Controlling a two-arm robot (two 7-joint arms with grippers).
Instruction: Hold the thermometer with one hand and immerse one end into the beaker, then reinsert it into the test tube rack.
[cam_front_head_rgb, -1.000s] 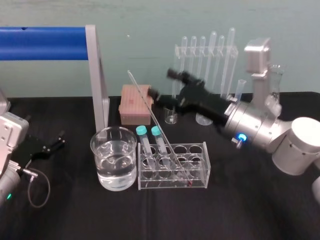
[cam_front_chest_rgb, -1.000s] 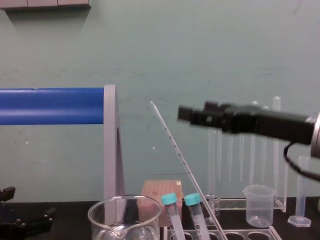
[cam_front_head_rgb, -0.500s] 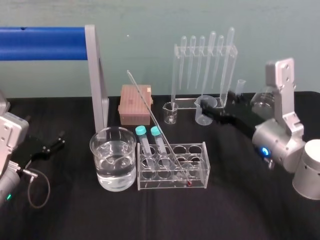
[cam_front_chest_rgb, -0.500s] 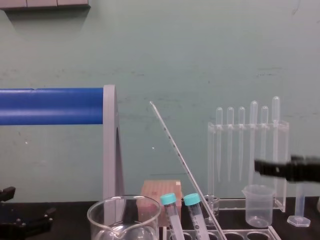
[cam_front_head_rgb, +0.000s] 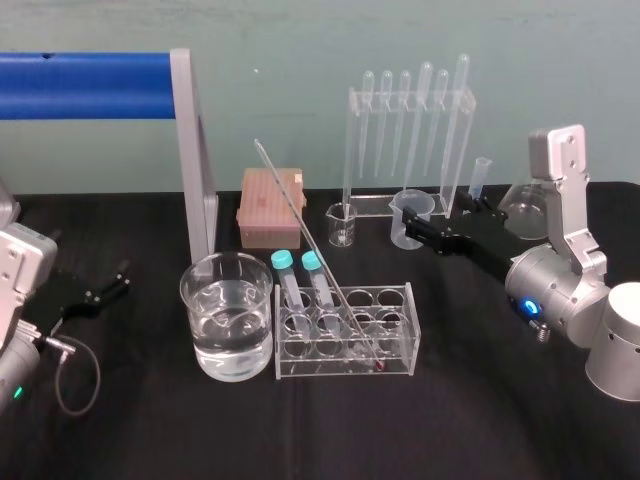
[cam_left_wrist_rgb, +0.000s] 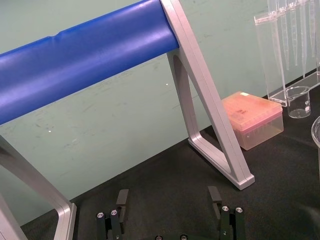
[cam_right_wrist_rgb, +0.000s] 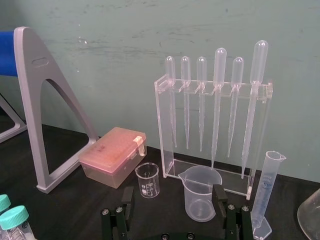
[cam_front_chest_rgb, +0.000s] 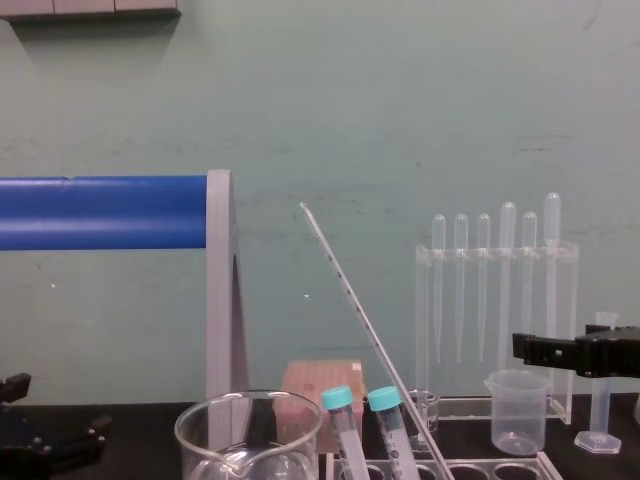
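The thermometer (cam_front_head_rgb: 315, 250) is a thin glass rod that leans to the back left, its lower end in the test tube rack (cam_front_head_rgb: 400, 335). It also shows in the chest view as the thermometer (cam_front_chest_rgb: 365, 325). The water-filled beaker (cam_front_head_rgb: 228, 283) stands just left of the rack. My right gripper (cam_front_head_rgb: 440, 222) hovers open to the rack's back right, apart from the thermometer. In the right wrist view this gripper (cam_right_wrist_rgb: 173, 197) holds nothing. My left gripper (cam_front_head_rgb: 100, 290) rests open at the table's left, its fingers (cam_left_wrist_rgb: 122, 200) wide apart.
A tall pipette stand (cam_front_head_rgb: 410, 130), a cloudy plastic beaker (cam_front_head_rgb: 410, 220), a small glass beaker (cam_front_head_rgb: 341, 225), a graduated cylinder (cam_front_head_rgb: 479, 180) and a flask (cam_front_head_rgb: 522, 208) crowd the back right. A pink box (cam_front_head_rgb: 270, 208) and a blue-barred frame (cam_front_head_rgb: 192, 150) stand behind the beaker. Two teal-capped tubes (cam_front_head_rgb: 285, 262) sit in the rack.
My right gripper has drawn back to the right and lower, away from the thermometer's top. The thermometer still leans in the rack. The left arm has not moved.
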